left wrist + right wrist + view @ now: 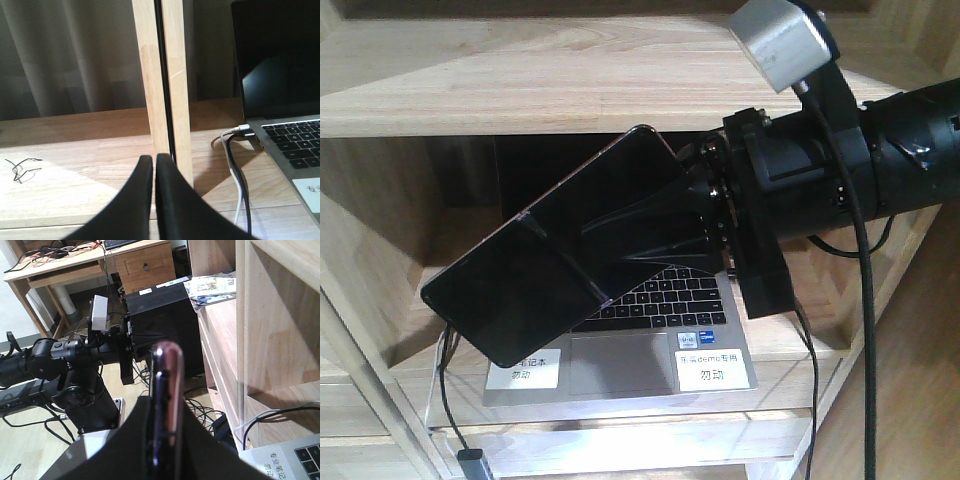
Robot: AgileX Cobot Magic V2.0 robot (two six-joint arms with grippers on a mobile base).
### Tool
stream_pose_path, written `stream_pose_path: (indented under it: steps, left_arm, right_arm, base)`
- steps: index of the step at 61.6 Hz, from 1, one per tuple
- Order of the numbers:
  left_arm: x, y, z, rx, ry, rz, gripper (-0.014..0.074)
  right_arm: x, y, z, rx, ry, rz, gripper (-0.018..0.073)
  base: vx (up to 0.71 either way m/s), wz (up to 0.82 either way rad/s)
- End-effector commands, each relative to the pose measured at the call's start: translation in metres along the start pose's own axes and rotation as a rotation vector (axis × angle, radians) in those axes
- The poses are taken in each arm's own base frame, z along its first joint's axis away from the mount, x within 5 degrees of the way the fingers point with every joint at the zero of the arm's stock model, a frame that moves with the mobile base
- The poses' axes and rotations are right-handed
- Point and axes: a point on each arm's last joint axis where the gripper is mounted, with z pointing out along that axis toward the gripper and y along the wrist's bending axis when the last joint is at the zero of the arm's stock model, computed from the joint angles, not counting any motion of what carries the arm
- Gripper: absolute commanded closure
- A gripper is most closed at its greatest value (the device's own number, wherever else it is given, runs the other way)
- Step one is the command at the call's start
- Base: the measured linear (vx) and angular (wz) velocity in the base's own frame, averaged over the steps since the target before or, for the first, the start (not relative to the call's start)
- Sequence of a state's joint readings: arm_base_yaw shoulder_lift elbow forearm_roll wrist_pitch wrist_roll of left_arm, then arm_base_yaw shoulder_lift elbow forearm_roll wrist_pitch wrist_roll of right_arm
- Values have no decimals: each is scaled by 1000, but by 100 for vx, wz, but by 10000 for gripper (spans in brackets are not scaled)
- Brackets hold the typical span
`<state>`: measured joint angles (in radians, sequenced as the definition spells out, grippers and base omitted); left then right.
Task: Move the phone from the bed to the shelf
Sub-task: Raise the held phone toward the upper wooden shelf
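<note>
The phone (520, 290), a glossy black slab with a centre crease, hangs tilted in front of the light-wood shelf (520, 90), over the compartment that holds a laptop. My right gripper (620, 228) reaches in from the right and is shut on the phone's upper half. In the right wrist view the phone (167, 385) stands edge-on, clamped between the black fingers of the right gripper (165, 406). My left gripper (154, 162) is shut with nothing in it, held out in front of the shelf. The bed is out of view.
A grey laptop (650, 330) with white labels lies open in the compartment under the phone; it also shows as the laptop (295, 145) with cables (237, 165) plugged in. A black box (165, 310), a wooden desk (145, 265) and floor cables lie beside the shelf.
</note>
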<state>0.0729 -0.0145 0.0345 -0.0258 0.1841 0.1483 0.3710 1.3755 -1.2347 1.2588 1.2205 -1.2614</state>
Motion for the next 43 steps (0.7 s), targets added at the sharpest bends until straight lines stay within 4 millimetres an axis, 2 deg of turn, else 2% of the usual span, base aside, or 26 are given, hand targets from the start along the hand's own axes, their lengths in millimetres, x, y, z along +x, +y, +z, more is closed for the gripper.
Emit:
stream_pose_path:
  steps: [1,43]
  left_arm:
    - [-14,2,-3,-8,-105,-14,595]
    - [-14,2,-3,-8,-105,-14,595]
  right_arm:
    - [-17,20,-9,-77,-88,-22,561]
    - [-19,19,-9,-75,-104,10,561]
  base:
    - [0,0]
    - [0,0]
